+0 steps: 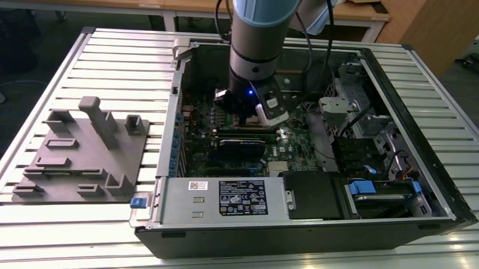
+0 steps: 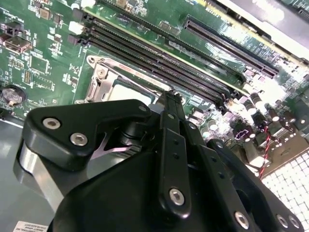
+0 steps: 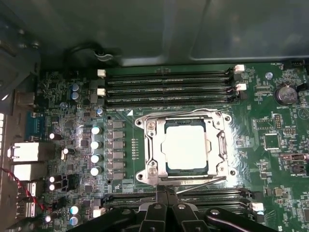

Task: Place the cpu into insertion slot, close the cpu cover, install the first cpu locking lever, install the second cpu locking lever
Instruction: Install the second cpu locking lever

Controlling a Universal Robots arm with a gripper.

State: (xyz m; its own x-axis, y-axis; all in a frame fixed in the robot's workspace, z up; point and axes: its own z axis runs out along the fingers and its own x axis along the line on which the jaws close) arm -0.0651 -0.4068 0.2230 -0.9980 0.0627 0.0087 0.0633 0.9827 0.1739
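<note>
A grey arm (image 1: 254, 45) with a pale blue joint cap carries a lit blue light; its black gripper (image 2: 169, 159) linkages bear silver screws.

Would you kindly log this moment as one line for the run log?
cpu: seated in slot | cover: closed over it | gripper: shut, at the socket's edge | memory slots: empty

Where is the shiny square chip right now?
The cpu sits in the insertion slot on the green board, under the cpu cover, between rows of long black memory slots in the first wrist view.
</note>
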